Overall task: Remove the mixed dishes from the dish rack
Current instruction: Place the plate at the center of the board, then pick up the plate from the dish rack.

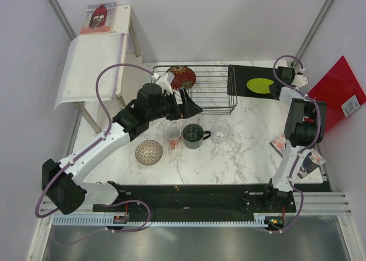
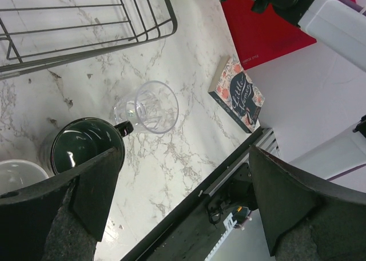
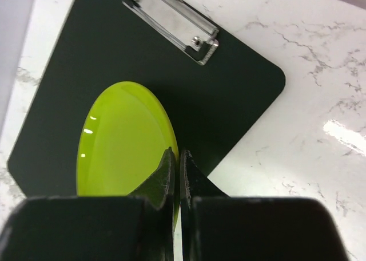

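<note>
At the plate (image 3: 123, 141) edge, right jaws closed (left jaws spread wide).

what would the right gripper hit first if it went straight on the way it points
Most likely the rim of the lime-green plate lying on the black clipboard. The right gripper points at that edge; depth is unclear, so possibly the clipboard beside it.
</note>
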`<state>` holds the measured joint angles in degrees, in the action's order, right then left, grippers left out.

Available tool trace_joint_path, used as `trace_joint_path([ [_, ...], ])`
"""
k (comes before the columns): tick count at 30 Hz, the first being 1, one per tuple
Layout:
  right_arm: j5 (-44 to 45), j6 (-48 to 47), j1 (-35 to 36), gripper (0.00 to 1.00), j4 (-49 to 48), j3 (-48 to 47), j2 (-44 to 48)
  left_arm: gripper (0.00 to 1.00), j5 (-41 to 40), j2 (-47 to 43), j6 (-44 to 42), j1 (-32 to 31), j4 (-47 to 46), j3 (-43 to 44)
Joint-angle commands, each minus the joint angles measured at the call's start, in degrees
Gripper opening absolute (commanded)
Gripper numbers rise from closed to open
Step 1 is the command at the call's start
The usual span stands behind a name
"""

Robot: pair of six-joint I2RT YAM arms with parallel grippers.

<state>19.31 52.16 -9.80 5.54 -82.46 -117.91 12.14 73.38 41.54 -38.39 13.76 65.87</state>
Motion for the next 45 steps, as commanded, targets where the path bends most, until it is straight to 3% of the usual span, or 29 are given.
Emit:
trace_joint_path([
  [1, 0.2, -1.4, 0.1, 0.00, 1.4, -3.8, -2.1, 0.99, -0.2, -0.9, 0.8, -0.7, -0.7, -1.3],
  [4, -2.9, -0.8, 0.2, 0.03, 3.4, -5.5, -4.3, 0.99, 0.0, -0.6, 1.0, -0.7, -0.5, -1.4],
  [6, -4.8, -0.6, 0.2, 0.19, 4.0, -5.9, -5.2, 0.99, -0.1, -0.7, 0.8, -0.7, -0.4, -1.6],
  [7, -5.2, -0.4, 0.2, 0.37, 4.0, -5.5, -5.2, 0.99, -0.4, -0.9, 0.8, -0.6, -0.3, -1.4],
  [10, -6.4, 0.9, 0.1, 0.64, 3.4, -4.0, -3.7, 0.99, -1.3, -1.3, -0.1, -0.7, 0.3, -1.4],
  [13, -7.4, 2.3, 0.2, 0.78, 1.7, -2.0, -0.6, 0.99, -2.5, -1.8, -0.8, -0.6, 0.8, -1.2],
  [16, -7.7, 5.5, 0.2, 0.85, -2.0, 2.4, 4.2, 0.99, -3.1, -1.8, -1.5, -0.7, 1.6, -0.3],
  [21, -10.6, 10.9, 1.6, 0.89, -6.8, 5.5, 13.8, 0.99, -8.2, -2.0, -5.2, -0.5, 4.8, 2.4],
  [27, -13.1, 9.3, 9.1, 0.91, -7.6, 7.5, 26.7, 0.99, -18.3, 1.4, -12.5, 0.8, 8.5, 10.9],
  [34, -18.3, -1.3, 21.5, 0.89, -10.2, 19.6, 39.8, 0.99, -20.3, 15.9, -17.4, 6.6, 10.2, 28.2],
  [37, -17.3, -4.2, 24.8, 0.88, -9.9, 27.0, 46.7, 0.99, -26.2, 24.9, -25.2, 6.5, 8.2, 36.4],
  [41, -16.4, -6.4, 25.7, 0.86, -9.4, 34.8, 58.4, 0.99, -37.9, 33.2, -44.3, 4.5, -7.2, 37.4],
  [42, -16.6, -6.9, 25.7, 0.86, -9.1, 36.0, 60.2, 1.00, -38.3, 35.3, -53.6, 3.7, -16.9, 36.1],
  [45, -17.2, -9.2, 26.0, 0.86, -7.1, 39.7, 67.7, 1.00, -38.2, 37.8, -68.6, 3.2, -30.8, 30.4],
])
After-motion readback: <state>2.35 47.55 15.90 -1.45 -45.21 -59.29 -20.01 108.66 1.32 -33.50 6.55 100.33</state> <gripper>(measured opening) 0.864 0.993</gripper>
